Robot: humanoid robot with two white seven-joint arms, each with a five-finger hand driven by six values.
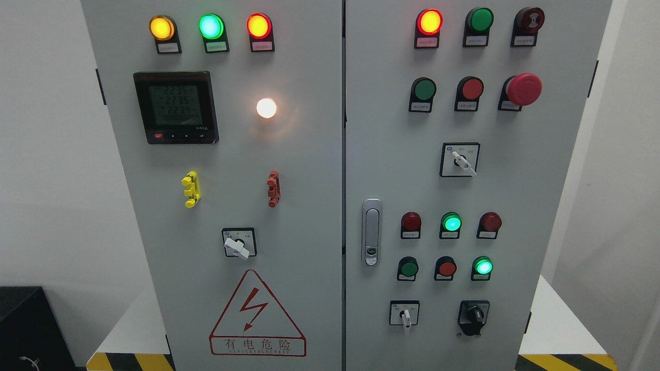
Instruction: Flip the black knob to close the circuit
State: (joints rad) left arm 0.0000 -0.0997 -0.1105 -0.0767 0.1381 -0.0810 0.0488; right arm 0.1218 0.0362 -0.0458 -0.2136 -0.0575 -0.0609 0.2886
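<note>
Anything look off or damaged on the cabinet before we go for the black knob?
Nothing stands out. Both doors sit shut and flush, the door handle is upright, and the black knob at lower right looks intact. The emergency stop and warning sticker look undamaged. No robot hand is in view.

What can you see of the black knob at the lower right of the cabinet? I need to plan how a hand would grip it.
The black knob is a rotary selector on the right door's bottom row, right of a white-handled switch. It looks like glossy black plastic on a black mount, with a lighter mark on its face. Its position is too small to read. Nothing touches it; no hand is in view.
</note>
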